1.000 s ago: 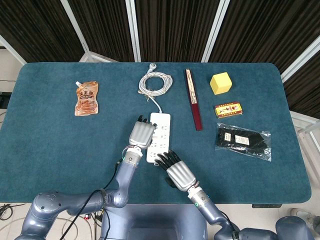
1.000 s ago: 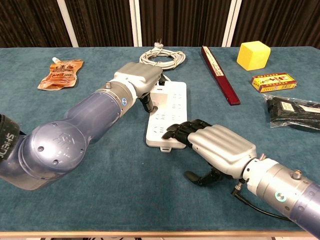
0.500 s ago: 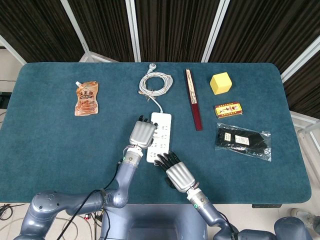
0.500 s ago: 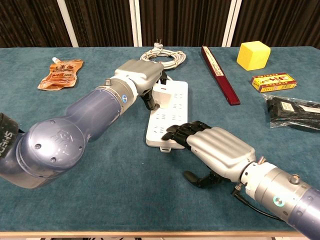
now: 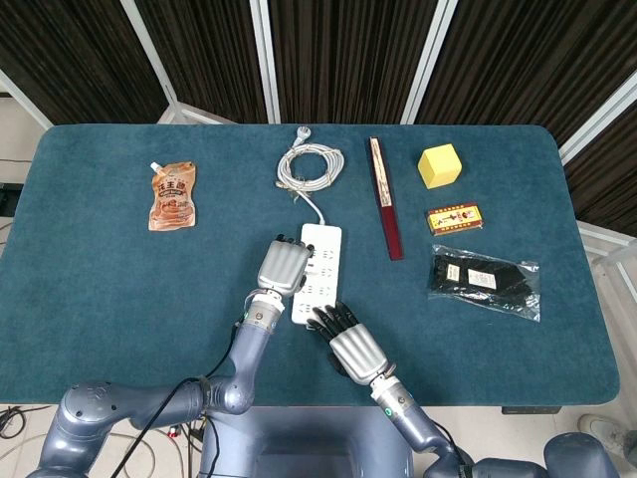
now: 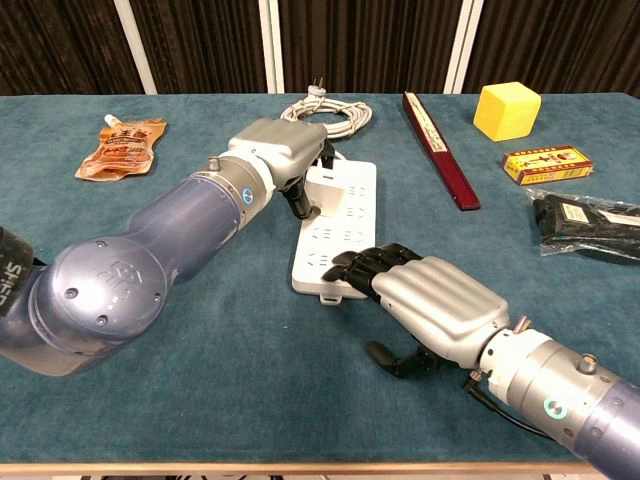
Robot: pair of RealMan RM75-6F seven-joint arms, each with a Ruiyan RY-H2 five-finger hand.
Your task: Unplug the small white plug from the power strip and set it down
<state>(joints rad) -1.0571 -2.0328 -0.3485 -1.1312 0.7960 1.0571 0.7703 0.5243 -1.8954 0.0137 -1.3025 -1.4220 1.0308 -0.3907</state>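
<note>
The left hand (image 6: 280, 150) covers part of the power strip (image 6: 335, 230) top, perhaps hiding the small white plug.

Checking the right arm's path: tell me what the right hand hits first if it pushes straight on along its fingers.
Probably the white power strip: the right hand has its fingertips at the strip's near end, seemingly touching, though contact is unclear.

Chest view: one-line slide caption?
Left hand over white plastic power strip; right hand's fingertips press its near end.
</note>
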